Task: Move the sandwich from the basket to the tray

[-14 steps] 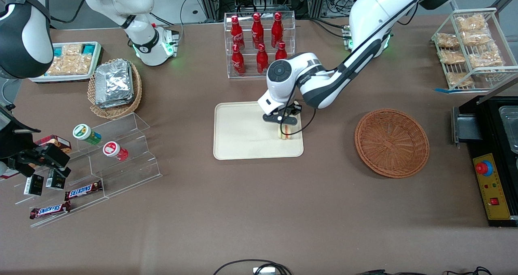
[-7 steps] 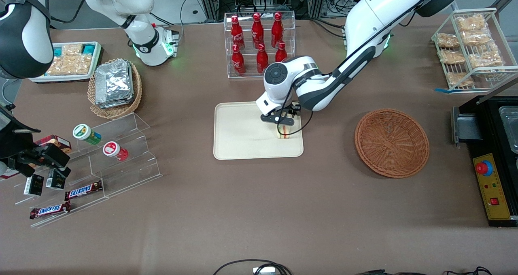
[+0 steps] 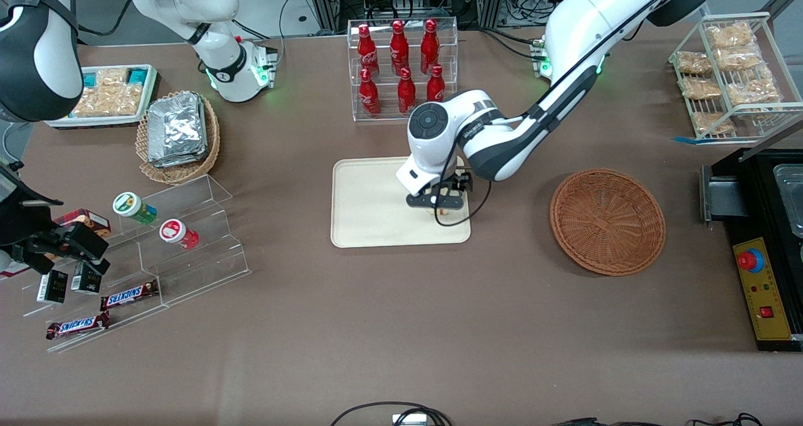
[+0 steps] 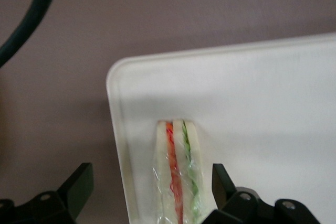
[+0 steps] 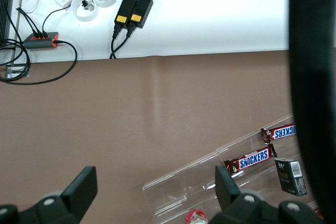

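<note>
front: high overview | left wrist: close, downward | shared: tray (image 3: 370,222)

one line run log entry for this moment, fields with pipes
phase: release | gripper: open, straddling sandwich, above tray | sandwich: on tray, near its edge | basket: empty

Over the last second the claw (image 3: 440,204) first drew slightly away from the front camera, then came back nearer to it, and its wrist now sits almost straight above the sandwich (image 3: 443,211). From the front, most of the sandwich that showed just below the claw is now covered by it; only a sliver shows at the claw's near edge. In the wrist view the sandwich (image 4: 178,179) lies on the tray (image 4: 273,98) between the claw's spread fingers (image 4: 223,181), touching neither. The cable under the wrist now loops lower over the tray.
</note>
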### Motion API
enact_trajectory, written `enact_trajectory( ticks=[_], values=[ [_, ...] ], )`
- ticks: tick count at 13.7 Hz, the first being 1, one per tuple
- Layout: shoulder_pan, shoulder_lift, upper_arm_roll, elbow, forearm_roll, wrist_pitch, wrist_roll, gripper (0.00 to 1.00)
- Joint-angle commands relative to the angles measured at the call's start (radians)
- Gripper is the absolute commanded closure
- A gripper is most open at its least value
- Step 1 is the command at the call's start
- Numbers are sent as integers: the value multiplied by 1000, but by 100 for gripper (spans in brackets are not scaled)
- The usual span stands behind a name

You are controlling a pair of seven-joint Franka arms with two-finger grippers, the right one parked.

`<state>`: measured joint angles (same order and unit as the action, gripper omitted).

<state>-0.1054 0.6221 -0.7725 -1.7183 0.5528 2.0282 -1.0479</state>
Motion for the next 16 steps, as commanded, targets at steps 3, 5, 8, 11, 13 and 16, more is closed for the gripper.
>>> enact_trajectory(
  ticks=[3,5,8,11,13,16],
  values=[
    [16,-12,21,156,22,-164,-142,1],
    [32,-36,25,236,9,-279,-161,1],
    [62,-64,25,270,10,-319,-161,1],
    [136,-117,22,255,-13,-348,-139,1],
    [162,-162,44,249,-46,-382,-46,1],
    [164,-301,203,212,-222,-390,180,1]
  ],
)
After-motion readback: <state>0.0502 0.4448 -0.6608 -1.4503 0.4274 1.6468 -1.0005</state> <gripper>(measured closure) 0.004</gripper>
